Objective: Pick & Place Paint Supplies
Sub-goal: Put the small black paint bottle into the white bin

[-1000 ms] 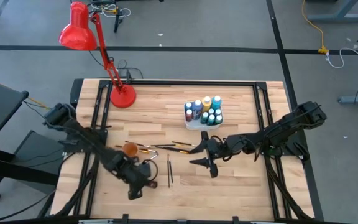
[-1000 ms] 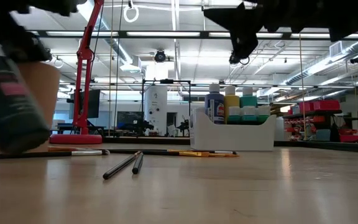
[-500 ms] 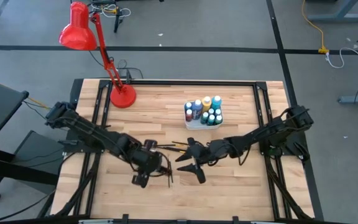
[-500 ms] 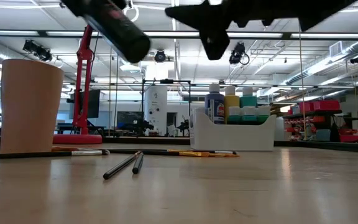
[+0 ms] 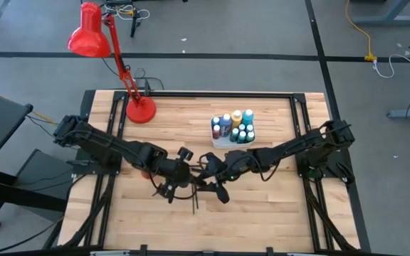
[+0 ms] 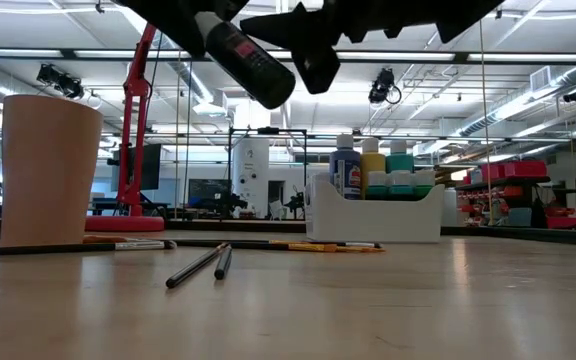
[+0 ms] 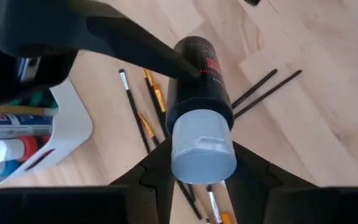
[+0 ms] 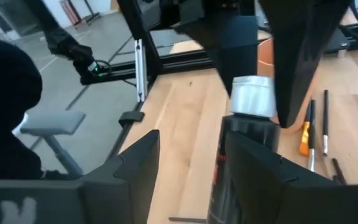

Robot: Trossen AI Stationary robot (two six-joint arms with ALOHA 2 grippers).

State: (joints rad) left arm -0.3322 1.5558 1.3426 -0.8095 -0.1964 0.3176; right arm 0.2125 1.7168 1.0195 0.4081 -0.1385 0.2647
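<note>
The wooden table (image 5: 191,121) carries a red lamp (image 5: 95,35) at eleven o'clock and a white tray (image 5: 223,141) of paint bottles (image 5: 235,125) at one o'clock. Near centre the two arms meet. The left gripper (image 5: 179,176) clamps a black bottle (image 7: 197,99) with a white cap, raised off the table. The right gripper (image 5: 212,176), jaws part open, is beside that bottle. Brushes (image 6: 203,264) lie below, toward six o'clock, near an orange cup (image 6: 48,168).
</note>
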